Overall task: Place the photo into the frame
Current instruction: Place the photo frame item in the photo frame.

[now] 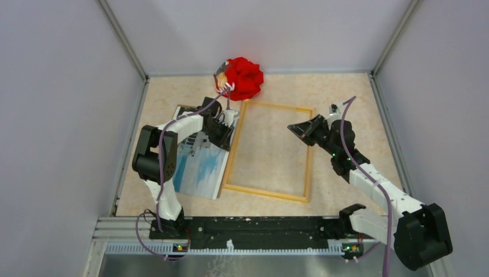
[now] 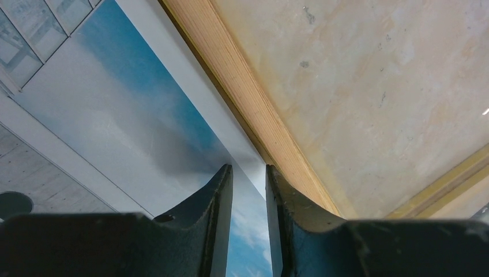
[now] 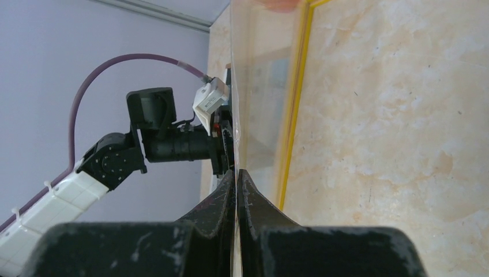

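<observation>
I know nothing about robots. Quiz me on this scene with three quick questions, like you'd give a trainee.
1. True or false: the building-and-sky photo print already lies inside the thin yellow rectangular frame.
2. Which claw pinches the clear sheet? A. left B. right C. neither
3. Fill in: the ruffled object at the table's far edge is coloured ____.
Key: 1 false, it lies beside the frame; 2 B, the right claw; 3 red.
</observation>
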Robot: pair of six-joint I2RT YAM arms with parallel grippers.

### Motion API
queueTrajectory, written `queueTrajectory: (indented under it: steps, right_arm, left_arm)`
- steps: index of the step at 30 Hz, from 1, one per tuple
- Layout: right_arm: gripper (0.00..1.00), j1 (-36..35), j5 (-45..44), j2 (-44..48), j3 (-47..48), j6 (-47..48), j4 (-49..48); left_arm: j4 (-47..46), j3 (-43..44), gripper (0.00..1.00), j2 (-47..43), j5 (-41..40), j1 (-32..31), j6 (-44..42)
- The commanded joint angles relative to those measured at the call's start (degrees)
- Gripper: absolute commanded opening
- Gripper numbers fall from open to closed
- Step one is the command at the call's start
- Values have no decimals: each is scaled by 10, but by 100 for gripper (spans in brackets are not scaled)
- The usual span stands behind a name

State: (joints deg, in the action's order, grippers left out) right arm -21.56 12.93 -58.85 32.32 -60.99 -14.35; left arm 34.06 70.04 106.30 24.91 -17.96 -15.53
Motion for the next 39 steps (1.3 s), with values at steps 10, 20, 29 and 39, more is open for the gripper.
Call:
queueTrajectory:
  steps: [10, 20, 29, 39]
  right_arm:
    - [0, -7, -37, 5, -11, -38, -15]
    - [0, -18, -59, 15, -3, -61, 14]
    - [0, -30, -66, 8, 2, -62, 18]
    - [0, -46, -93, 11, 11, -53, 42]
  left_arm:
    - [-12, -9, 28, -2, 16, -5, -2]
    - [-11, -10, 21, -3, 16, -7, -4]
    - [-11, -10, 19, -1, 19, -12, -4]
    - [-11, -9, 17, 3, 21, -15, -4]
